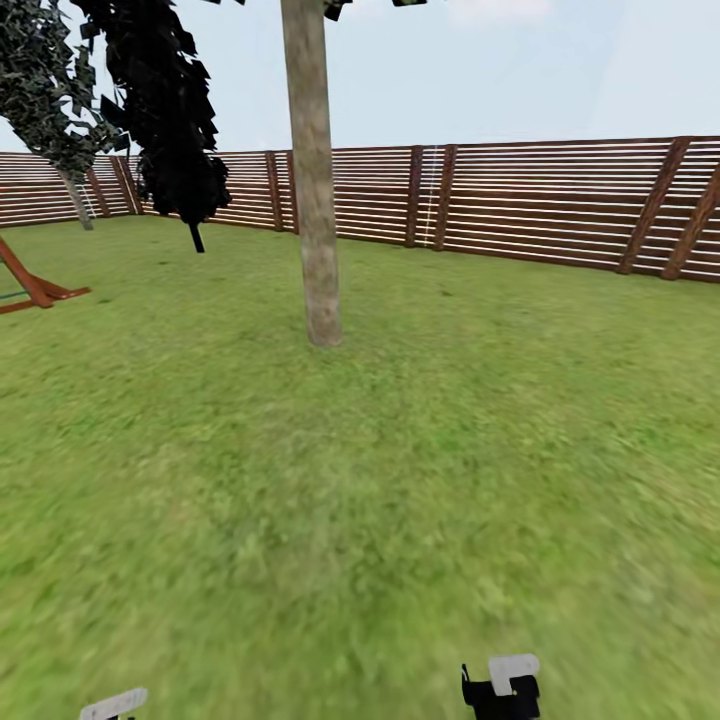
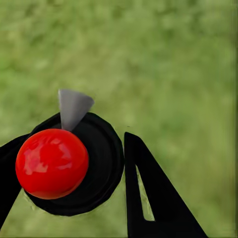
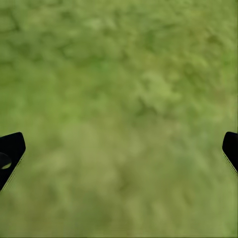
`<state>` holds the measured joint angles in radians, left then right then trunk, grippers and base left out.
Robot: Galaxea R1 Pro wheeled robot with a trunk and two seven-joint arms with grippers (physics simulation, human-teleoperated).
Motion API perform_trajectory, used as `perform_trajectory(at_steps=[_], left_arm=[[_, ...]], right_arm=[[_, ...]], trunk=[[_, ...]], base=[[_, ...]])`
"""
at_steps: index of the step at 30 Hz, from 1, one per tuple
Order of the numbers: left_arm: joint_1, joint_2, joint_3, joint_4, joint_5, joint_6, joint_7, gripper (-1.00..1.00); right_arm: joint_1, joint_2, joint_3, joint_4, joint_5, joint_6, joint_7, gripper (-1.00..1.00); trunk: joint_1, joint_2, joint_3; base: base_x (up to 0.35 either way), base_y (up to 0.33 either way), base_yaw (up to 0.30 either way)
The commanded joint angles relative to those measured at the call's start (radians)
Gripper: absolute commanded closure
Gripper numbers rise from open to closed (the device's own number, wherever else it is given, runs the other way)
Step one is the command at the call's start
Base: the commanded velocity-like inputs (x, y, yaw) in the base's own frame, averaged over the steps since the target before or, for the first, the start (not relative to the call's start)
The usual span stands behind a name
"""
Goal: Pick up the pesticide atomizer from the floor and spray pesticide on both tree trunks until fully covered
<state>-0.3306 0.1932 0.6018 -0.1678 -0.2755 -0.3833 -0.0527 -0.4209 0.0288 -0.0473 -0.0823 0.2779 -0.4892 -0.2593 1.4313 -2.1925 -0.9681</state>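
Pesticide atomizer (image 2: 69, 163) sits between the fingers of my left gripper (image 2: 69, 198), its black round body topped by a red ball and a grey cone nozzle pointing away from me; my fingers (image 2: 153, 198) close on its sides above blurred grass. My right gripper (image 3: 119, 153) is spread wide and holds nothing, its black fingertips (image 3: 10, 151) at the far edges over the lawn. From my head, a tree trunk (image 1: 312, 170) rises at twelve o'clock, pale and mottled, well away across the grass (image 1: 400, 480). A dark-leaved tree (image 1: 165, 110) stands at eleven o'clock, before the slatted wooden fence (image 1: 540, 205).
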Motion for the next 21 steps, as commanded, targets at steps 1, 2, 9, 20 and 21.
perform_trajectory(at_steps=[1, 2, 9, 20, 21], left_arm=[[-0.001, 0.0, 0.009, 0.001, -0.005, -0.003, -0.006, 1.0], [-0.001, 0.0, 0.009, 0.001, -0.005, -0.003, -0.006, 1.0], [-0.001, 0.0, 0.009, 0.001, -0.005, -0.003, -0.006, 1.0], [-0.001, 0.0, 0.009, 0.001, -0.005, -0.003, -0.006, 1.0], [-0.001, 0.0, 0.009, 0.001, -0.005, -0.003, -0.006, 1.0]], right_arm=[[-0.001, 0.0, -0.005, 0.001, 0.01, -0.002, -0.006, -1.0], [-0.001, 0.0, -0.005, 0.001, 0.01, -0.002, -0.006, -1.0], [-0.001, 0.0, -0.005, 0.001, 0.01, -0.001, -0.006, -1.0], [-0.001, 0.0, -0.005, 0.001, 0.01, -0.001, -0.006, -1.0], [-0.001, 0.0, -0.005, 0.001, 0.01, -0.002, -0.006, -1.0]], trunk=[[0.0, 0.0, -0.001], [0.0, 0.0, -0.001], [0.0, 0.0, -0.001], [0.0, 0.0, -0.001], [0.0, 0.0, -0.001]], base=[[0.338, 0.0, 0.0], [0.338, 0.0, 0.0], [0.338, 0.0, 0.0], [0.338, 0.0, 0.154], [0.338, 0.0, 0.276]])
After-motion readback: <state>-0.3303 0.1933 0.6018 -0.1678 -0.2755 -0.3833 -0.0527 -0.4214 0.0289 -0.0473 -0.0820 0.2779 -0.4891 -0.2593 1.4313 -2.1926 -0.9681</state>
